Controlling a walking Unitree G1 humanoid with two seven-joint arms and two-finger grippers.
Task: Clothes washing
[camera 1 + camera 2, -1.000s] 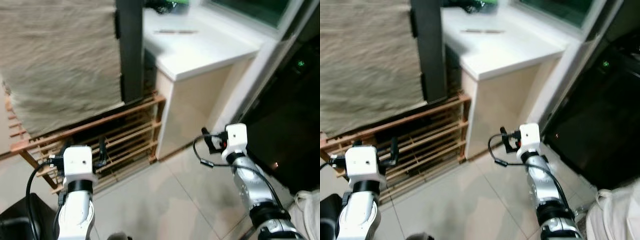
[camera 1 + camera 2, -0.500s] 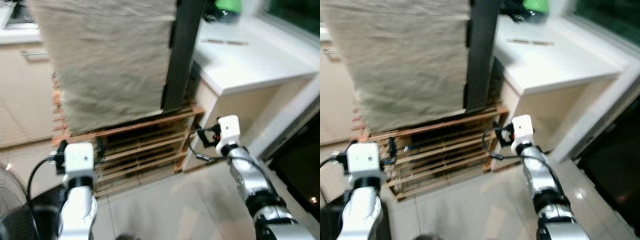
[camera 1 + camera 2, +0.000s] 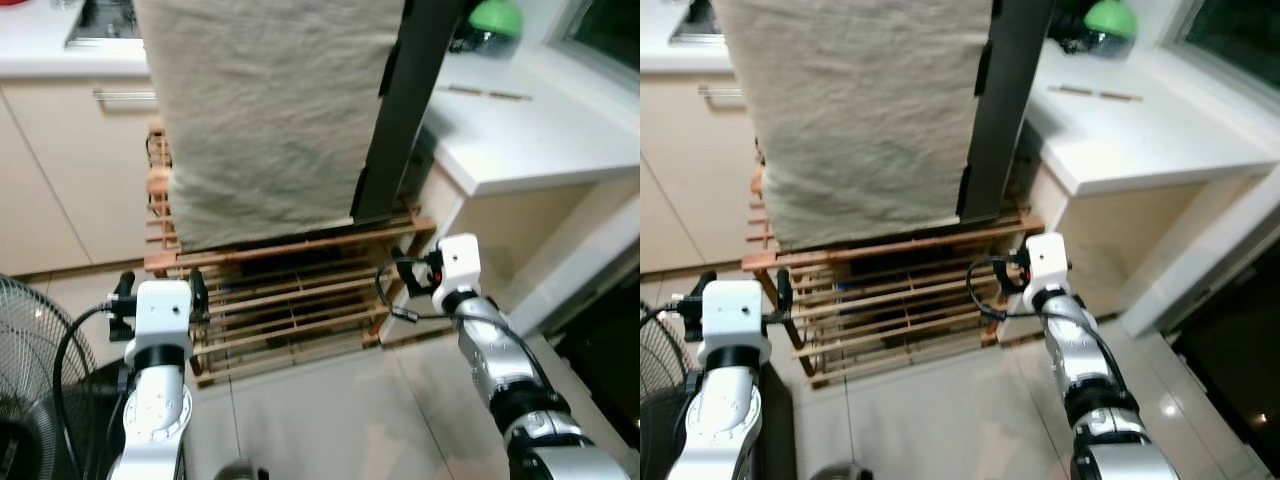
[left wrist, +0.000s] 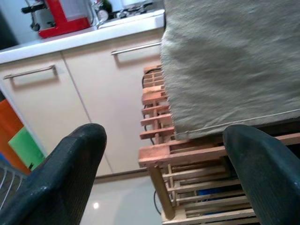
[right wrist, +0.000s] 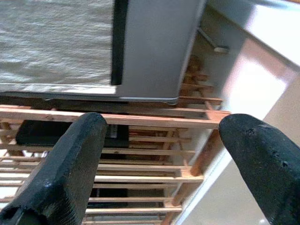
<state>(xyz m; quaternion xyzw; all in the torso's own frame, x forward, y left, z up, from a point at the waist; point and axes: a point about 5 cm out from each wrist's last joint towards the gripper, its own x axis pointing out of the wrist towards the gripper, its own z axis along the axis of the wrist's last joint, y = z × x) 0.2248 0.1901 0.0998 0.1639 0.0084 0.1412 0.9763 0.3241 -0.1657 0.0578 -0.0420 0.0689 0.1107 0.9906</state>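
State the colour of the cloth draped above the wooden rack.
Beige cloth; clearest in the left eye view.

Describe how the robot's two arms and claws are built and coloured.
Both arms are silver segmented tubes with black joint bands, each ending in a white boxy wrist block with a looping black cable. The left claw and right claw each have two broad, rounded black fingers with a grainy matte surface.

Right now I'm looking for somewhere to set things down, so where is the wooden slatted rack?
The wooden slatted rack stands on the floor straight ahead, under the hanging beige cloth, between the cream cabinets on the left and the white counter on the right.
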